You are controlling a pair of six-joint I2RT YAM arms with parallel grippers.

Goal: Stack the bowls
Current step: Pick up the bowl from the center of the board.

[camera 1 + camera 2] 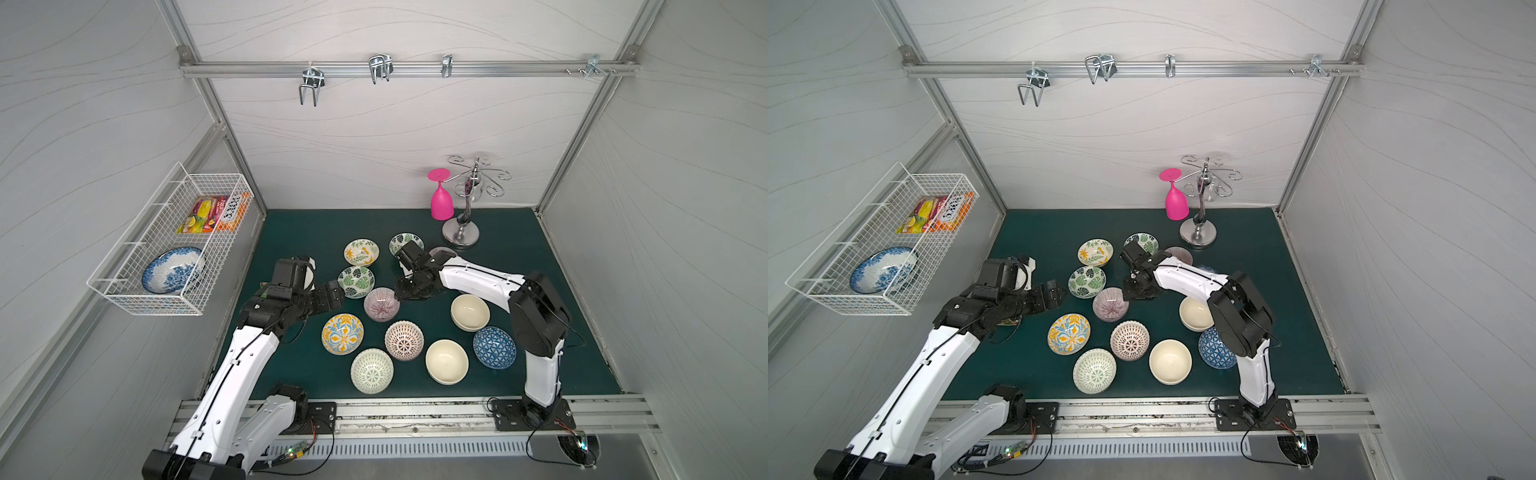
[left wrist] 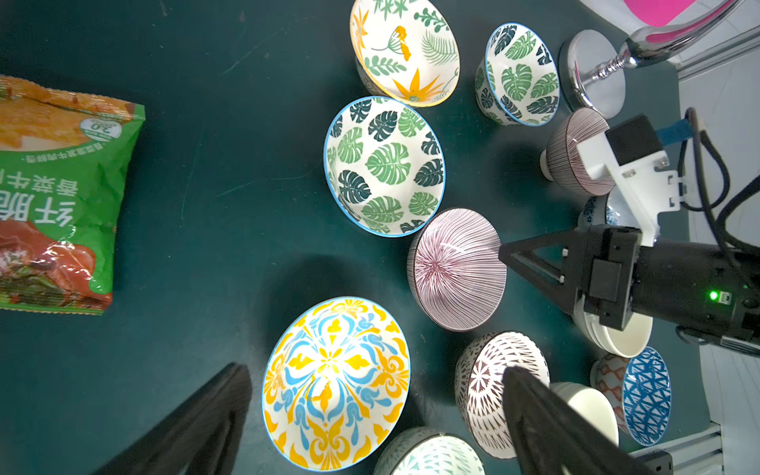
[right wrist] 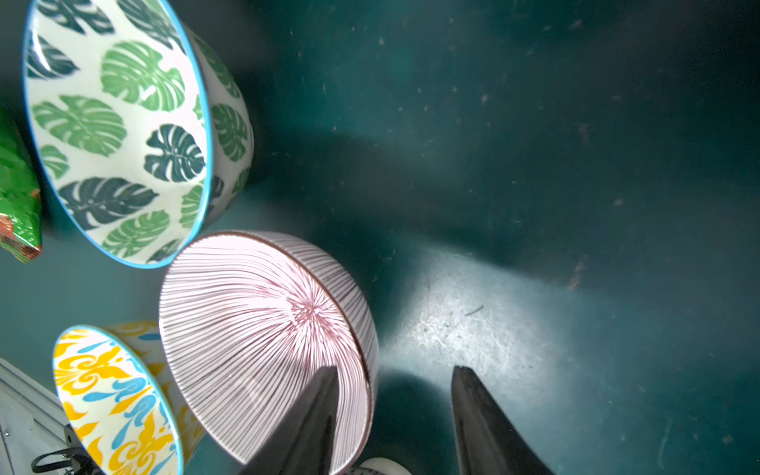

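1. The pink-striped bowl [image 1: 381,304] stands mid-counter, hemmed in by the green-leaf bowl [image 1: 356,281] just beside it; bare dark-green counter [image 1: 515,237] lies open toward the back right.
2. The right gripper [image 3: 394,368] dips in low, jaws apart astride that bowl's rim, one finger inside and one outside, not pinching.
3. The left gripper [image 1: 336,291] hangs spread wide near the yellow-and-blue bowl [image 1: 342,334].
4. The other bowls cluster toward the front, with white panel walls [image 1: 374,137] around.

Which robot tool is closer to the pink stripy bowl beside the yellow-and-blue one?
Right. The right tool straddles the rim of the pink stripy bowl, one finger inside. The left tool hovers beside it, not touching.
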